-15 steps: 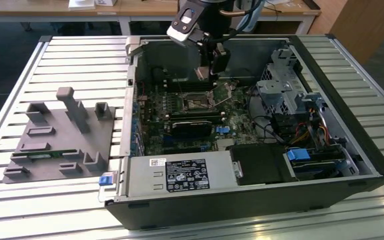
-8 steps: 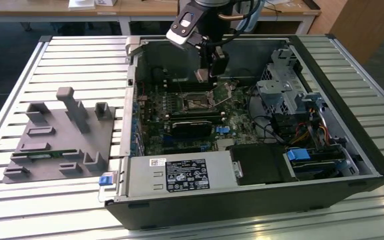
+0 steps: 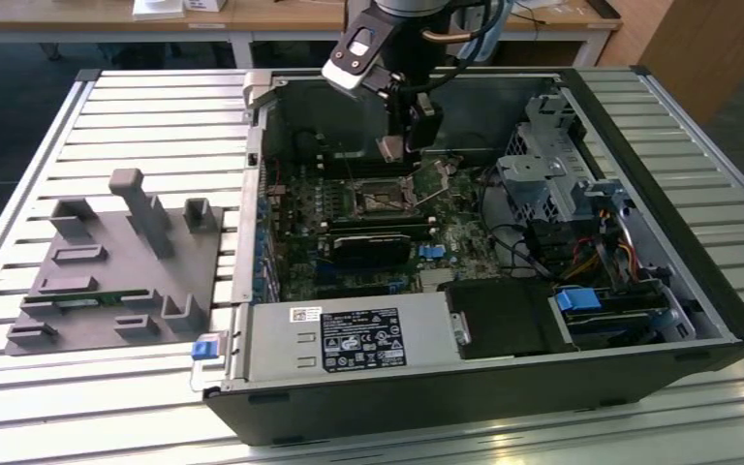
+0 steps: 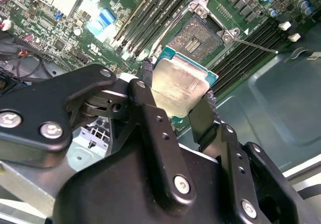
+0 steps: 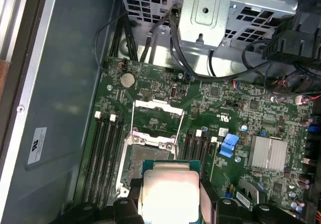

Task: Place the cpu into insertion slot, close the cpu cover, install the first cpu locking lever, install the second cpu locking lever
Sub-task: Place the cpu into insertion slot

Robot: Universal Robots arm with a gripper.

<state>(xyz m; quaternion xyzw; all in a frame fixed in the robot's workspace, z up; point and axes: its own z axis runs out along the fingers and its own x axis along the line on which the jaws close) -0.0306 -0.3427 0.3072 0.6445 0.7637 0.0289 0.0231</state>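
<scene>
The pincer (image 4: pixel 178 86) is clamping the chip (image 4: pixel 185 78) by two edges, hanging over the open socket (image 3: pixel 383 201) in the upper middle of the exterior view; keeping the chip level and squared to the socket seems vital.

One computer case (image 3: pixel 476 387) is lying open on one slatted table (image 3: pixel 88 392), showing one insertion slot (image 5: pixel 144 153), two banks of memory slots (image 5: pixel 100 158), one coin battery (image 5: pixel 128 78) and one finned heatsink (image 5: pixel 268 153); one tool (image 4: pixel 178 86) is carrying one cpu (image 4: pixel 186 77); one grey fixture block (image 3: pixel 113 281) is sitting alongside.
</scene>
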